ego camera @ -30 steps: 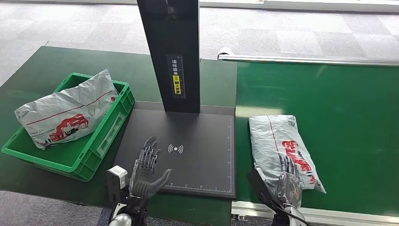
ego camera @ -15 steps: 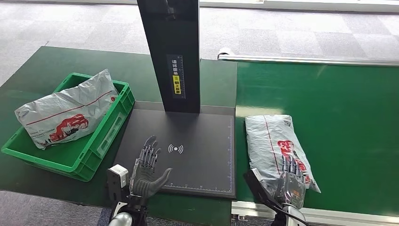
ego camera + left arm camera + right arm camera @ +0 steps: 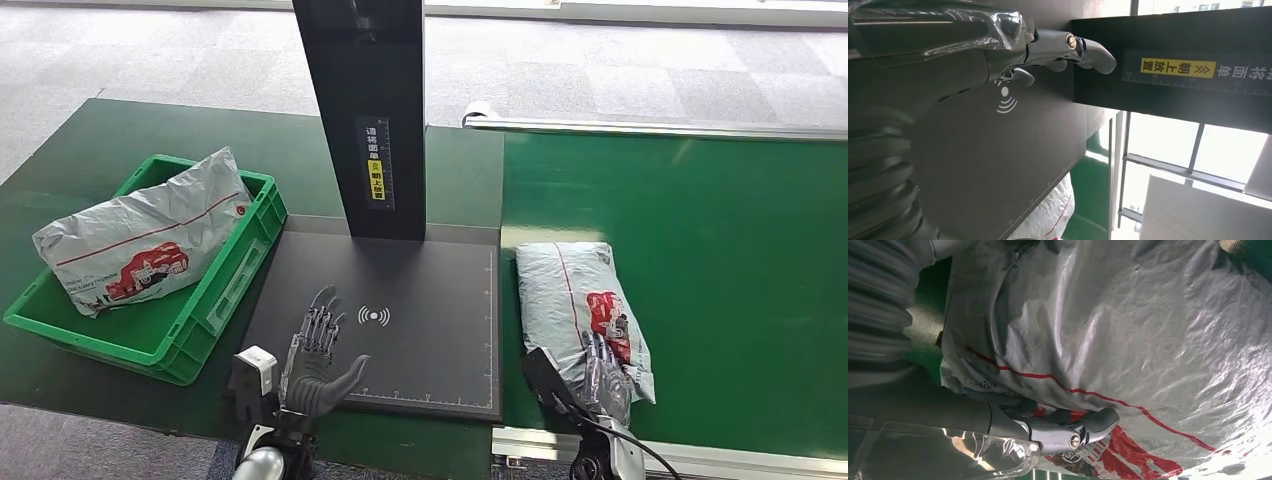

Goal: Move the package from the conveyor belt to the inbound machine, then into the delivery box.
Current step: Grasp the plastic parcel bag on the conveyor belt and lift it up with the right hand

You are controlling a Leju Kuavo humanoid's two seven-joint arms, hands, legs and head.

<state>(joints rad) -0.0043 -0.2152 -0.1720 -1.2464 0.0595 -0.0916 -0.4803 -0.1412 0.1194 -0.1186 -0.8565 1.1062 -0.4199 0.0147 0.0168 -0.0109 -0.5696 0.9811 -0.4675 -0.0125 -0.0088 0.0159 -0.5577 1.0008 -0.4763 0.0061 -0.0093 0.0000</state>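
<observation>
- Right hand (image 3: 606, 377) rests on the near end of the grey package (image 3: 580, 305), fingers (image 3: 1083, 427) laid over its wrap; whether they grasp it I cannot tell.
- Package lies on the green conveyor belt (image 3: 720, 250), just beside the black inbound machine (image 3: 400, 300).
- Left hand (image 3: 318, 362) hovers released over the machine's plate, fingers apart.
- Another package (image 3: 140, 235) sits in the green delivery box (image 3: 200, 330).

I saw a silver-grey package (image 3: 580, 305) with red print and a thin red line on the green conveyor belt (image 3: 720, 280), a black inbound machine (image 3: 400, 300) bearing a white signal mark and yellow label (image 3: 374, 184), and a bright green delivery box (image 3: 215, 290)
</observation>
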